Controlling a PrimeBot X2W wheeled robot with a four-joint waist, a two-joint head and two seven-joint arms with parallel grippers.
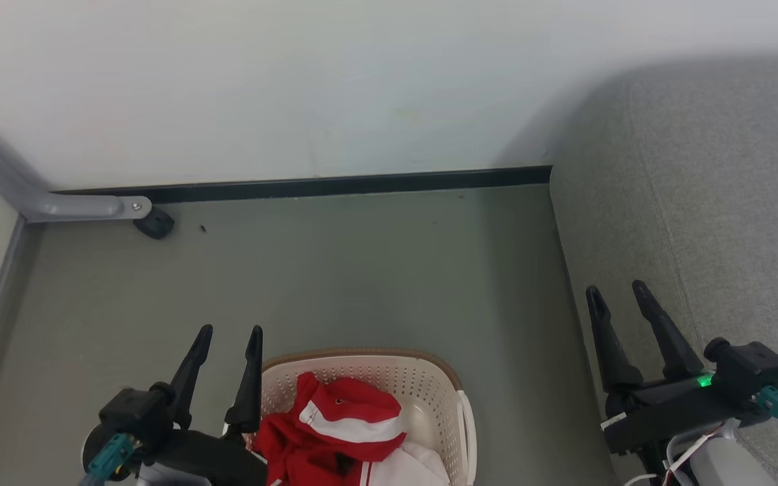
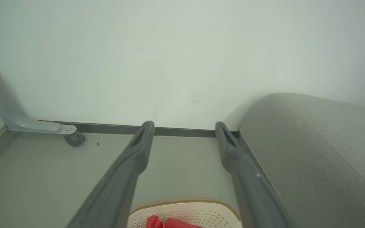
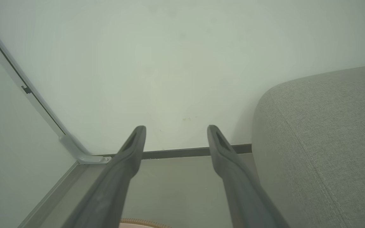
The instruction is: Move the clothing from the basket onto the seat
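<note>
I have both grippers spread as wide as they go, and neither has hold of anything. My left gripper [image 1: 231, 331], two long dark tapered fingers, hangs with bare air between its tips. In the head view its right finger crosses the left edge of the oval cream perforated plastic basket [image 1: 429, 395] with the brown braided-look rim. I cannot tell whether they touch. In the left wrist view that rim sits low between the fingers, close to their base.

The soft red jerseys with white panels and stripes [image 1: 338, 415] lie heaped in the basket, just right of the left gripper's base and behind its fingertips.

My right gripper [image 1: 615, 289] is well apart from the basket, which lies off to its left. Its fingers hang over the near edge of the large grey fabric couch cushion [image 1: 706, 202], and the cushion spreads away to the gripper's right.

Ahead of both grippers runs grey-green floor [image 1: 362, 270], then a black baseboard [image 1: 362, 183] under a pale wall [image 1: 294, 88]. Far ahead and left of the left gripper, a grey metal frame leg with a black caster [image 1: 154, 222] stands on the floor.
</note>
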